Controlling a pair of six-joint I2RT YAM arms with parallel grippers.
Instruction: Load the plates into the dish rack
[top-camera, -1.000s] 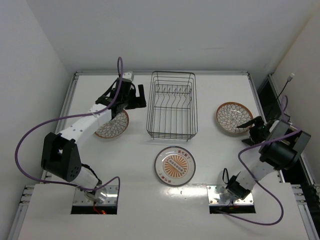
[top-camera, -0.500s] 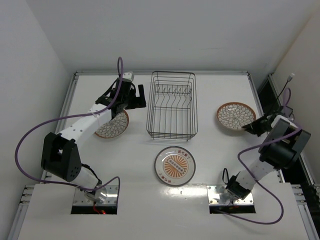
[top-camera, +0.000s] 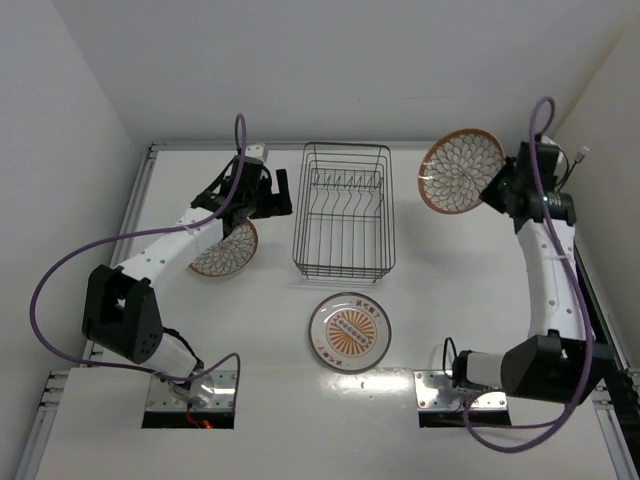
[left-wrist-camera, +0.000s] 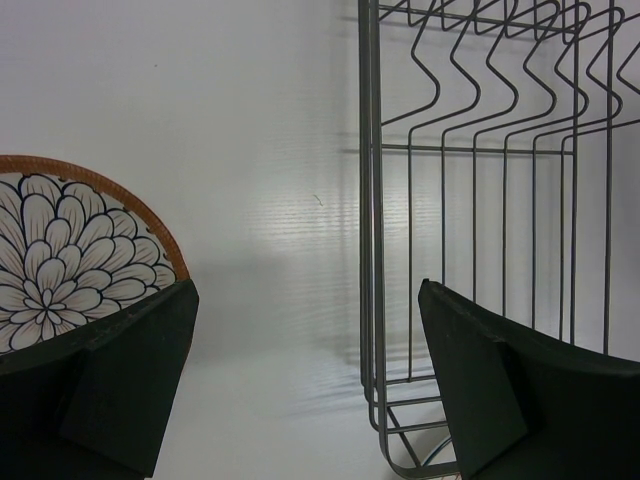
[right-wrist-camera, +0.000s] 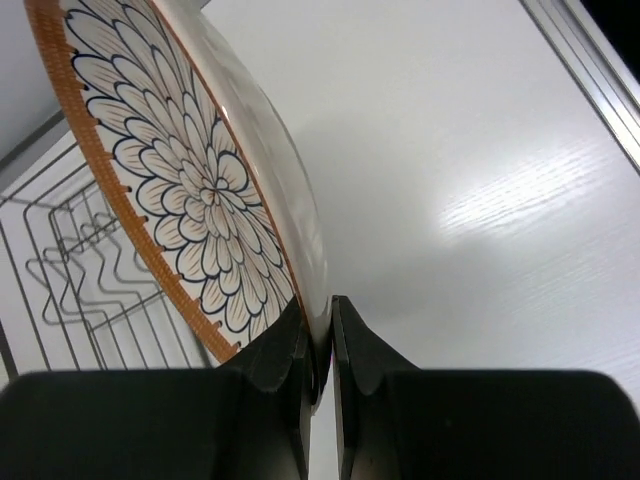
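Right gripper (right-wrist-camera: 320, 345) clamps an orange-rimmed, petal-patterned plate (top-camera: 462, 171) by its edge, aloft, well right of the dish rack (top-camera: 343, 262) (left gripper (left-wrist-camera: 308, 375) gapes).

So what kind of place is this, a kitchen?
Probably a robot lab, not a kitchen: two robot arms bolted to a white walled-in table, with a wire dish rack and three plates set out.

Dish rack (top-camera: 345, 225) central; left plate (top-camera: 225, 252) beside it; near plate (top-camera: 349, 331) before it; right plate (top-camera: 462, 171) aloft
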